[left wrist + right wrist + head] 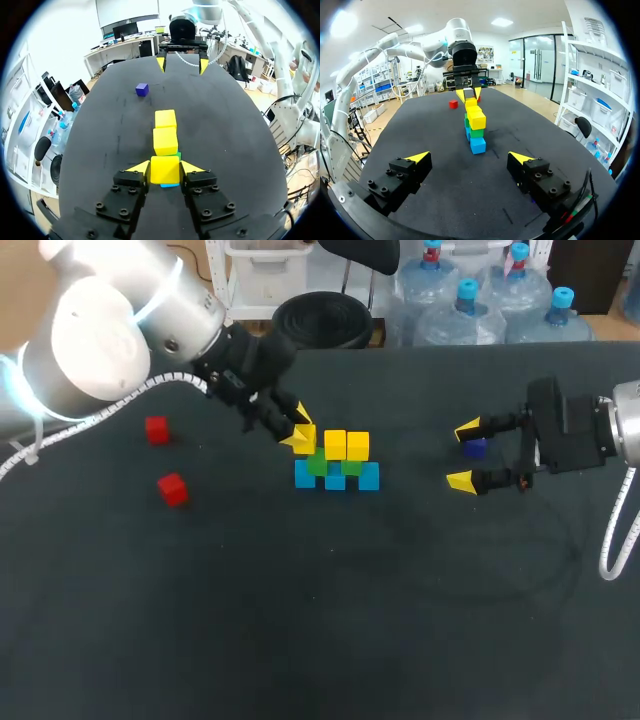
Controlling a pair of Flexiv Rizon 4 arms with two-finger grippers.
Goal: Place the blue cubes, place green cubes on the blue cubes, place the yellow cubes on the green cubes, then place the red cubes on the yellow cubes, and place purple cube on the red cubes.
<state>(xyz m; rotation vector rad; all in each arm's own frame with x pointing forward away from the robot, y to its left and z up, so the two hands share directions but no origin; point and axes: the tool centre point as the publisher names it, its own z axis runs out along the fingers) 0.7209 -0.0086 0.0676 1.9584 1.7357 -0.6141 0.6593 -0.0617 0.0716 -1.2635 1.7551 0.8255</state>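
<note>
Three blue cubes (368, 477) lie in a row mid-table with green cubes (350, 466) on them. Two yellow cubes (347, 445) sit on the greens. At the row's left end my left gripper (299, 429) is shut on a third yellow cube (165, 171), in line with the other two, and a blue cube (170, 185) shows just under it. A purple cube (475, 449) lies on the table below the fingers of my right gripper (463, 455), which is open, and touches neither. In the right wrist view the stack (476, 127) stands ahead of that gripper (470, 158).
Two red cubes (157, 429) (172, 489) lie apart on the left part of the black table (320, 620). My left arm stretches over the table's back left, above them.
</note>
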